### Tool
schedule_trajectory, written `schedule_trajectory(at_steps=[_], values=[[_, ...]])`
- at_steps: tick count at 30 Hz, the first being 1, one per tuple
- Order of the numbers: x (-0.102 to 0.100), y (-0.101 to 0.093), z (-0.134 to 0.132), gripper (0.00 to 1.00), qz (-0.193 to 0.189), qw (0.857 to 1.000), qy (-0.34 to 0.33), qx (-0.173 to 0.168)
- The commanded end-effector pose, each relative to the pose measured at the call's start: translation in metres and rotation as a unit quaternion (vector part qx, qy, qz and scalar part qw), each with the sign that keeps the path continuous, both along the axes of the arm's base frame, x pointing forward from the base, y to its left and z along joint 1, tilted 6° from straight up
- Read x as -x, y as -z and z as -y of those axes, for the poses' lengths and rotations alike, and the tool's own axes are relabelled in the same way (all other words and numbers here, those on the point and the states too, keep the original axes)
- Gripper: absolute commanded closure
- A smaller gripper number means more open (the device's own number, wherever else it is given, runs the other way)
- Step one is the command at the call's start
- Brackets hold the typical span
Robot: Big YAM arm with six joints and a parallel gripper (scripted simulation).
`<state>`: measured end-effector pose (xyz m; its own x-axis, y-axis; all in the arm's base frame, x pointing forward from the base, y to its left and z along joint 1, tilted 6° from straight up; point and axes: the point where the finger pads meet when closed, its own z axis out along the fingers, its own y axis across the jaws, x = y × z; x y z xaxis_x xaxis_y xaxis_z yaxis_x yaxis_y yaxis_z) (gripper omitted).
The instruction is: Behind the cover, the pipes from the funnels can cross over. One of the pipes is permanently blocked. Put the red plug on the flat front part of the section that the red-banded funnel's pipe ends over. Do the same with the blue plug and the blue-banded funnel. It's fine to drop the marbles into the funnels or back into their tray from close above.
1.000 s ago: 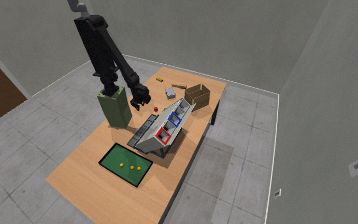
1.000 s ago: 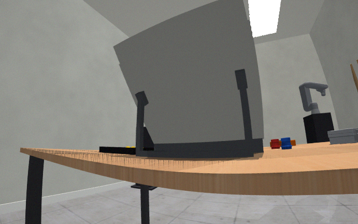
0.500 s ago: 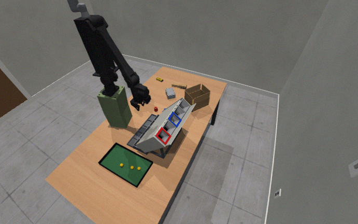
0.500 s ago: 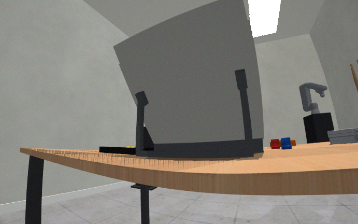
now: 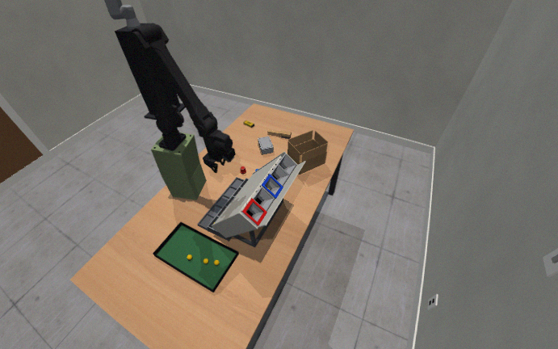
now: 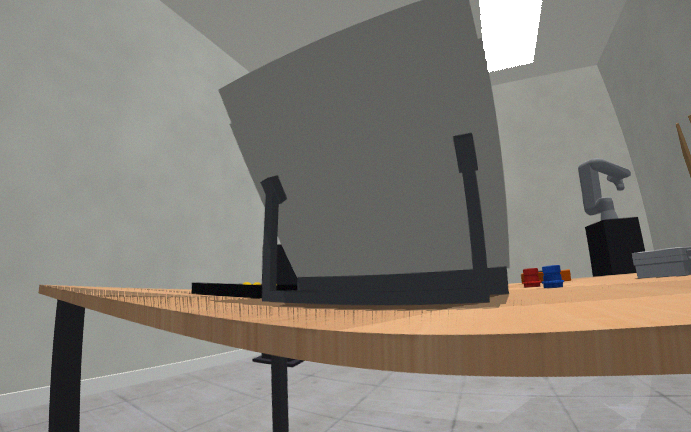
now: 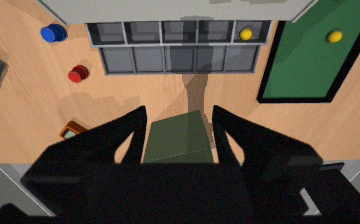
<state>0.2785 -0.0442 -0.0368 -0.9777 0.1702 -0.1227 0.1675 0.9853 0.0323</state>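
The grey covered funnel board stands tilted on the table, with a red-banded funnel and a blue-banded funnel at its top. In the wrist view a row of several sections lies at its foot, with flat front parts. A yellow marble sits in the section at the right end. The red plug and the blue plug stand on the table left of the sections. My gripper is open and empty, high above the table near the plugs.
The green tray holds three yellow marbles. The arm stands on a green pedestal. A cardboard box, a grey case, a yellow block and a small orange item lie at the far end.
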Motion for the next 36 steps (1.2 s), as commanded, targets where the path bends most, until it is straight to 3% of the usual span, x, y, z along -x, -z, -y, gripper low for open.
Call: schedule_trajectory(at_steps=[1, 22, 23, 36], values=[[-0.0045, -0.0026, 0.001, 0.41, 0.006, 1.0, -0.001, 0.001], [-0.0045, -0.0026, 0.001, 0.41, 0.006, 1.0, -0.001, 0.001], [-0.0045, -0.0026, 0.001, 0.2, 0.006, 1.0, -0.001, 0.001], [-0.0045, -0.0026, 0.001, 0.2, 0.006, 1.0, -0.001, 0.001]])
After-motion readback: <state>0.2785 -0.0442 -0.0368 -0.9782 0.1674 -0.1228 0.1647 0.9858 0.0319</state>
